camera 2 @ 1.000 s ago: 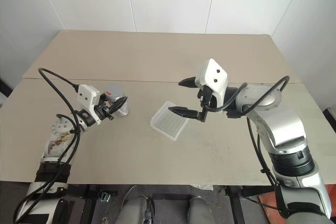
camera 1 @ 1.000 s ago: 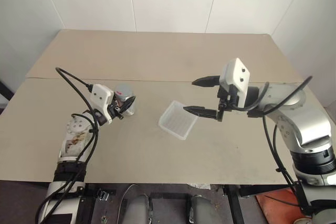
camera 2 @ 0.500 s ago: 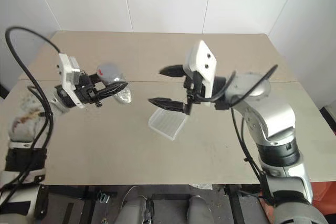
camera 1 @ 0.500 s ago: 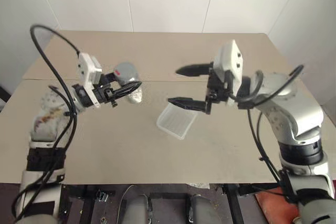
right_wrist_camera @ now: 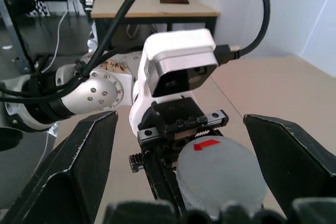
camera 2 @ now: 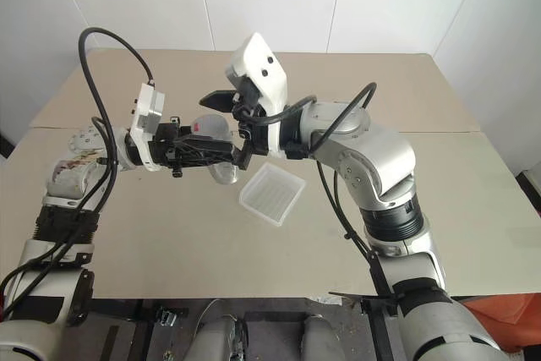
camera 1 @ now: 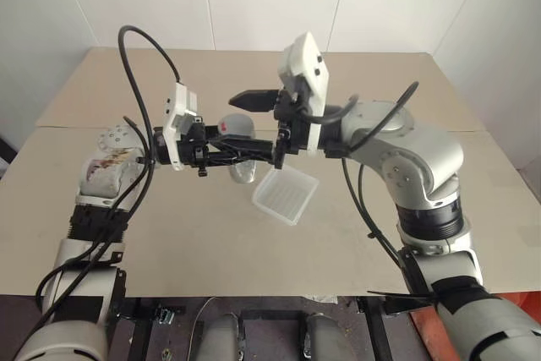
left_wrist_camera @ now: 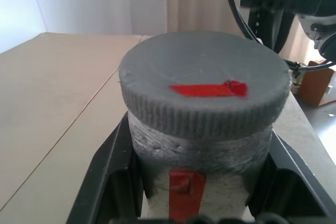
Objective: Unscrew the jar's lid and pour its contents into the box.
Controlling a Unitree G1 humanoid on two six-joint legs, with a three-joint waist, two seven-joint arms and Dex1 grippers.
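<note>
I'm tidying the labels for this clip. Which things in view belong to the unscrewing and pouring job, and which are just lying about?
Belong to the job:
- jar, held off the table in the shut left gripper
- lid, on the jar
- box, on the table
- right gripper, open around the lid

Just there:
- table
- desk behind, with a small rack on it

I get bright, even light from overhead in both head views, with pale walls and only soft shadows under the arms on the table [camera 1: 363, 82]. The box [camera 1: 286, 194] casts a faint shadow. Straight edges bow slightly toward the corners. In my left wrist view the lid [left_wrist_camera: 205, 90] is sharp, the room behind it soft and washed out. My right wrist view blurs its nearest black fingers [right_wrist_camera: 84, 163].
</note>
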